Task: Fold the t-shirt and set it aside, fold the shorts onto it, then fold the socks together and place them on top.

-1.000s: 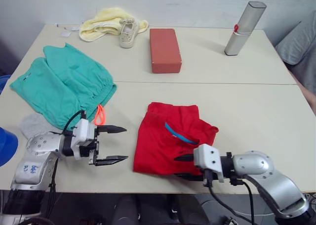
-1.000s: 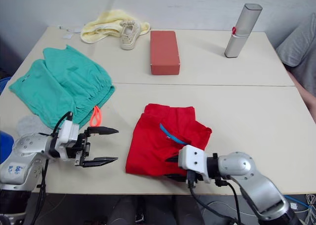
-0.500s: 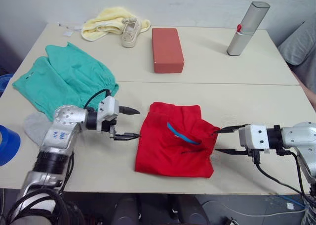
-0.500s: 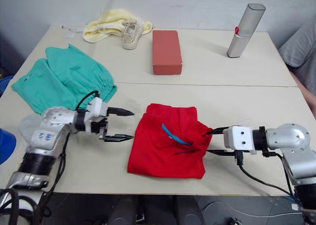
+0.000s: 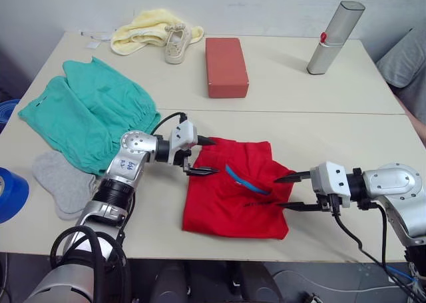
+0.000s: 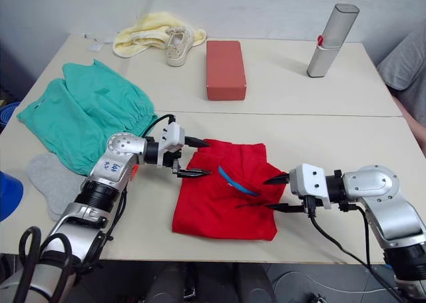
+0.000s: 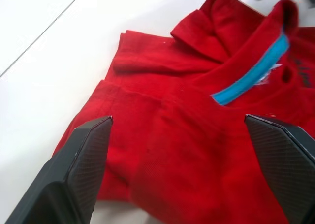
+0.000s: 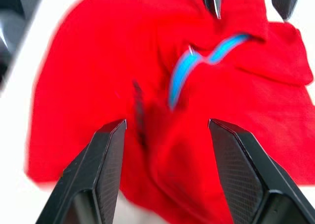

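The red t-shirt lies in a folded bundle at the front middle of the table, its blue collar band facing up. My left gripper is open over the shirt's far left corner, one finger above the cloth. At the shirt's right edge my right gripper is open, with its tips at the cloth. The left wrist view shows the t-shirt between open fingers. The teal shorts lie spread at the left. A grey sock lies in front of them.
A red-brown block lies at the back middle. A silver bottle stands at the back right. A pale yellow cloth and a small shoe lie at the back left. A blue object is at the left edge.
My left gripper has moved right, from the bare table onto the t-shirt's left corner. The right gripper has moved right, to the shirt's right edge. Both remain open.
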